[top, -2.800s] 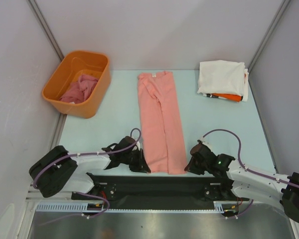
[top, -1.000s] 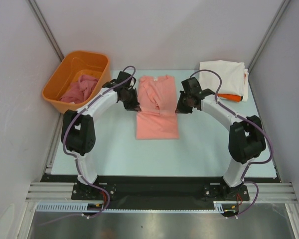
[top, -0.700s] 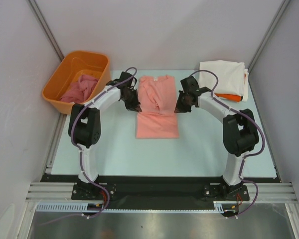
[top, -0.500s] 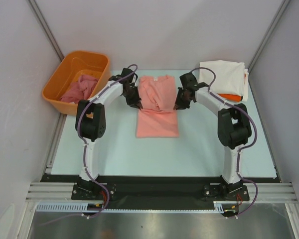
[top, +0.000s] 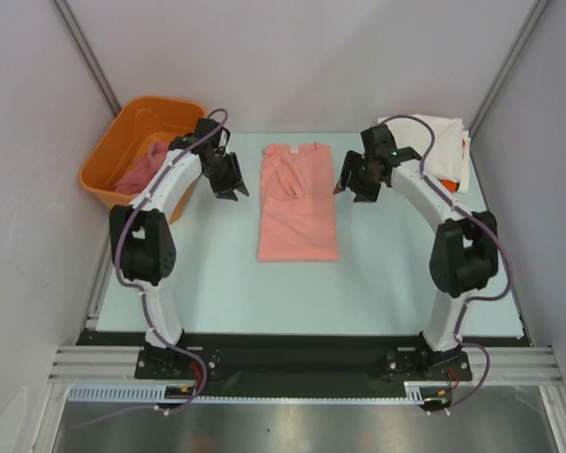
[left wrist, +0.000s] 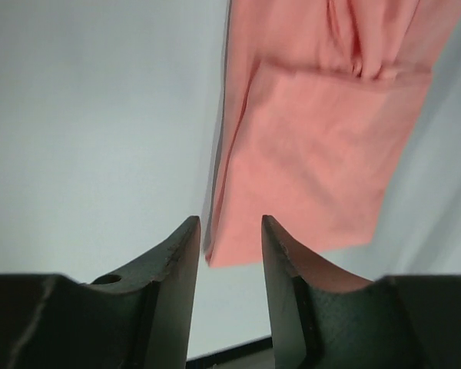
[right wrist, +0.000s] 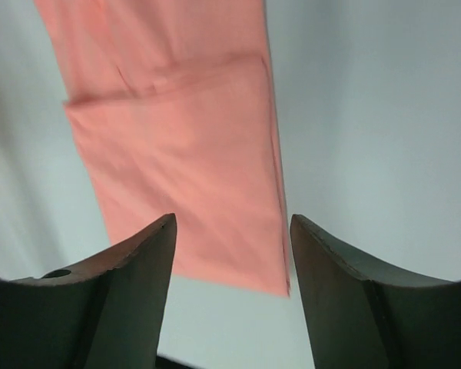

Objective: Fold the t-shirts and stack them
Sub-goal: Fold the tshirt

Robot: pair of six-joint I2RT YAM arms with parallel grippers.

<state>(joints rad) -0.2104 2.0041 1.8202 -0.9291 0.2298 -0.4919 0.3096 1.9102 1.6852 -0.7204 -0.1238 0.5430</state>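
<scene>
Left tool (top: 231,189) and right tool (top: 351,187) (both parted) flank salmon-pink t-shirt (top: 297,203).

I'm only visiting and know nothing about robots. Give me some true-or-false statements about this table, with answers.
The pink shirt lies flat on the table. True.
The left gripper is clamped on that shirt. False: its jaws are open, holding nothing, beside the shirt.
The orange tub is empty. False: a darker pink shirt lies in it.
A white shirt lies folded at the far right. True.
The right gripper is open. True.
</scene>
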